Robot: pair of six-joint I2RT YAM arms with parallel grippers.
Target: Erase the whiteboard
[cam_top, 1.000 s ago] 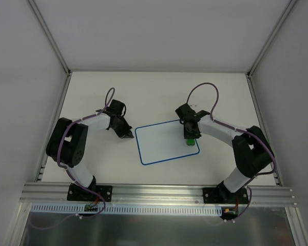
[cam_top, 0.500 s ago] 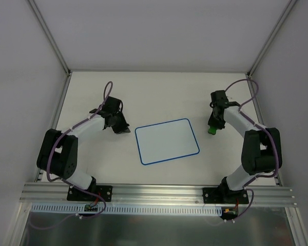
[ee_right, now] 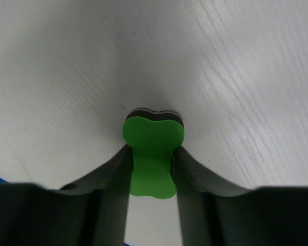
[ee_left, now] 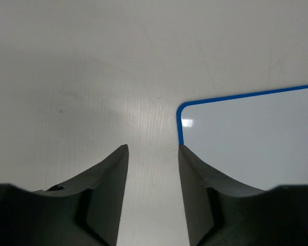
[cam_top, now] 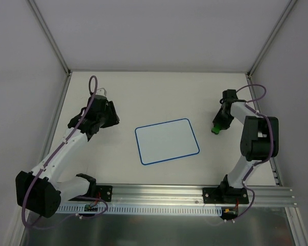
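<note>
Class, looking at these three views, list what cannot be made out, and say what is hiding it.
- Left wrist view: the near edge of the whiteboard, hidden behind the left gripper.
- Right wrist view: the sides of the eraser, covered by the jaws of the right gripper; the frame's left edge cuts the whiteboard to a blue sliver.
- Top view: any faint leftover marks on the whiteboard, too small to judge.

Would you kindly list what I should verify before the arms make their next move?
1. Blue-bordered white rectangular whiteboard free of marks: ok.
2. Board lying flat on the white table, neither gripper touching it: ok.
3. The left gripper empty: ok, jaws apart over bare table.
4. Small green eraser block between the fingers of the right gripper: ok, held at its waist.
5. Eraser set down on the table: cannot tell.
</note>
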